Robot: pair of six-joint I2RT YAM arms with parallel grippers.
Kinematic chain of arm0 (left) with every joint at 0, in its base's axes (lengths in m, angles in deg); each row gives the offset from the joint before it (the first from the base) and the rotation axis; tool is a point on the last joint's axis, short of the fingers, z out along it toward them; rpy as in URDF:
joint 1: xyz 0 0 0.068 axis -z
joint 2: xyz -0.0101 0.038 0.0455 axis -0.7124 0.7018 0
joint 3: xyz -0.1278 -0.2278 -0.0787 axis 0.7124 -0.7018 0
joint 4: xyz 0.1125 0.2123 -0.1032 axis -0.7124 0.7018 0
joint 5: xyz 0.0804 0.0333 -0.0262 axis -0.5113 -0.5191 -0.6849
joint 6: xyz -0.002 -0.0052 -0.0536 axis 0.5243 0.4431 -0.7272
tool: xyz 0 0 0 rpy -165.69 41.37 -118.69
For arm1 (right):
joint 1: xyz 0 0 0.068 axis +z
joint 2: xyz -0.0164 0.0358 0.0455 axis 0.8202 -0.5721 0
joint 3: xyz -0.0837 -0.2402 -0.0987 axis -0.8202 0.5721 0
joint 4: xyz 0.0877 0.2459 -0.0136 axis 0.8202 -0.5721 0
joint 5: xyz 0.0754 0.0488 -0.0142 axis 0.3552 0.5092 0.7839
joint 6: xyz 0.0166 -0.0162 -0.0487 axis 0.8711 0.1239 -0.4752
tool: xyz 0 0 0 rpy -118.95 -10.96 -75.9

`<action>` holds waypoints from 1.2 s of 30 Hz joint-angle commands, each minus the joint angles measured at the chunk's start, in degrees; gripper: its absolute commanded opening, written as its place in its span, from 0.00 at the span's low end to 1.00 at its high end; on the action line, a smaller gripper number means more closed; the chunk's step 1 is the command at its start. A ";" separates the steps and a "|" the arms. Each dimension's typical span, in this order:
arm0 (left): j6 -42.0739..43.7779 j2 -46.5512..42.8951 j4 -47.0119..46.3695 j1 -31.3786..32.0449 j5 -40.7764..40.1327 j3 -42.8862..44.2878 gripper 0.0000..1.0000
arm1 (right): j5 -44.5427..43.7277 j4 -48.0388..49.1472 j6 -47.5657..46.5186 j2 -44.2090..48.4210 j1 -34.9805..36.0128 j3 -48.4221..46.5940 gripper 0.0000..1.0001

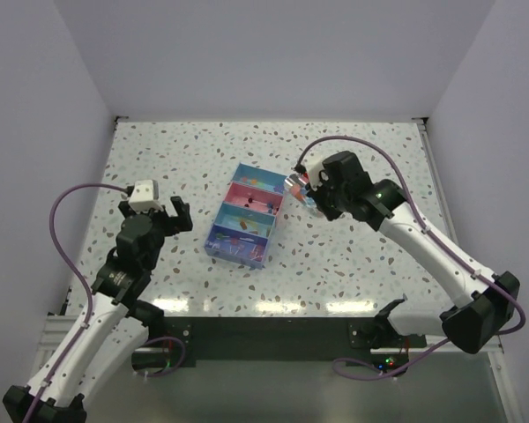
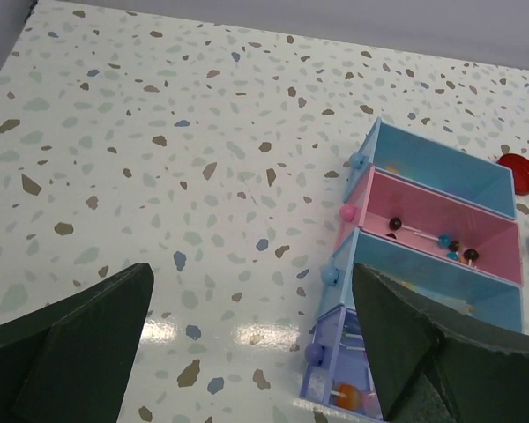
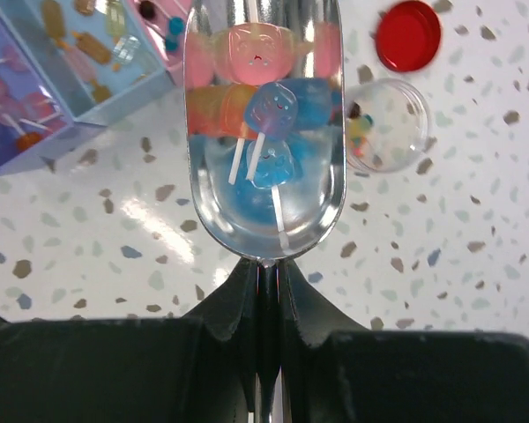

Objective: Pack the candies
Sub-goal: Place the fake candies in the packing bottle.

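Observation:
My right gripper is shut on the handle of a shiny metal scoop. The scoop holds several candies: pink, orange, blue and purple sweets on white sticks. It hangs over the table just right of the four-compartment tray, near its far end. More candies lie in the tray's compartments. A small clear jar with tiny mixed sweets stands beside the scoop. My left gripper is open and empty, above the table left of the tray.
A round red lid lies on the table past the jar; it also shows in the left wrist view. The tray's blue, pink, blue and purple compartments run from far to near. White walls enclose the speckled table.

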 commanded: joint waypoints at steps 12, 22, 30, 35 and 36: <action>7.23 -2.91 -6.00 0.35 -5.05 -2.13 1.00 | -10.64 -5.48 -5.07 -1.30 -11.79 1.73 0.00; 8.11 -3.00 -6.53 0.17 -4.87 -2.31 1.00 | -14.15 -9.16 -7.63 -3.76 -12.14 0.78 0.00; 8.29 -2.65 -6.62 -0.35 -4.43 -2.48 1.00 | -17.84 -12.24 -8.16 -4.81 -12.05 -0.46 0.00; 8.29 -2.56 -6.71 -0.35 -4.34 -2.39 1.00 | -19.69 -14.35 -8.68 -6.31 -11.18 -3.18 0.00; 8.29 -2.48 -6.71 -0.44 -4.34 -2.48 1.00 | -20.04 -14.53 -9.03 -6.57 -10.30 -3.45 0.00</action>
